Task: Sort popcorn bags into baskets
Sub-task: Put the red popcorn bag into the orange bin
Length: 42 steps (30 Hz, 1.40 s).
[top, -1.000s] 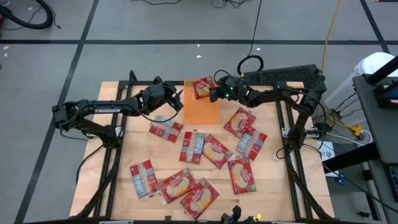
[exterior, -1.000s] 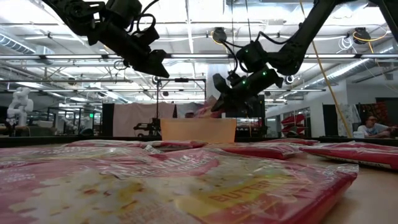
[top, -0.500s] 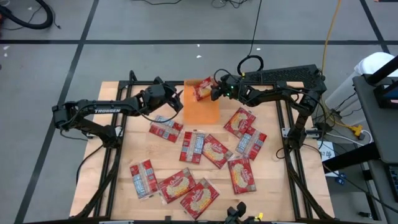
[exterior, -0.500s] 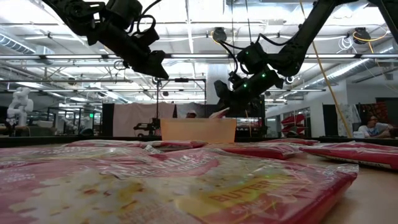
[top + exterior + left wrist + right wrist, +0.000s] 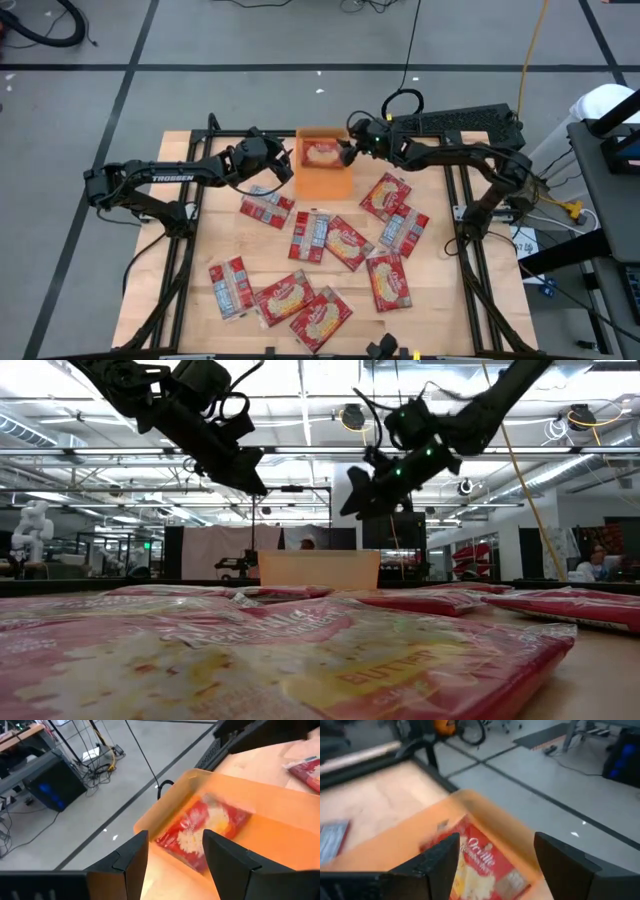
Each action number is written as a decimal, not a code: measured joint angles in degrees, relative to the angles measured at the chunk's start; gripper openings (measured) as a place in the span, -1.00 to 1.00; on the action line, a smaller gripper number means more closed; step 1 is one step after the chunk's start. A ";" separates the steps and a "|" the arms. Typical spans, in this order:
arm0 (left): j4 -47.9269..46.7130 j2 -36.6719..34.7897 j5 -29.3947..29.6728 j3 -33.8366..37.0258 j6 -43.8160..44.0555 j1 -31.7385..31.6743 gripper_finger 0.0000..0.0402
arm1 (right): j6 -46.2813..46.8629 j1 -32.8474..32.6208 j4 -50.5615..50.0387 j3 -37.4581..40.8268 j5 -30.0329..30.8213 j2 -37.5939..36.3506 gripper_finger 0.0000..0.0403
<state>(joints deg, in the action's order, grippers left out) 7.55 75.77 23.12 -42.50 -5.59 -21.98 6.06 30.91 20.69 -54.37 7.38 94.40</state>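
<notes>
A red popcorn bag lies face up in the far half of the orange basket, which stands on the table's far middle. My right gripper hangs open above the basket's right far corner, with the popcorn bag below and apart from it. My left gripper hangs open above the basket's left side with nothing between its fingers. Through the gap of my left gripper the popcorn bag shows inside the basket. Both grippers stand well above the basket in the low view.
Several more red popcorn bags lie spread over the table's middle and near part, some face down, such as one near the basket, one at the right and one at the near left. Bare wood shows at the left.
My right gripper has opened and let go of the popcorn bag. The bag has dropped from a tilt over the basket's far end and now lies flat inside. The gripper has then gone up.
</notes>
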 joint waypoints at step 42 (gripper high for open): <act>-2.25 0.00 -1.86 0.04 4.42 0.57 -0.05 | -26.80 3.62 -45.20 -35.70 -20.89 27.70 -0.93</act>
<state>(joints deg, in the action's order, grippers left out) 5.30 75.77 21.26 -42.46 -1.17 -21.41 -20.74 34.53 -24.51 -90.06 -13.51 122.10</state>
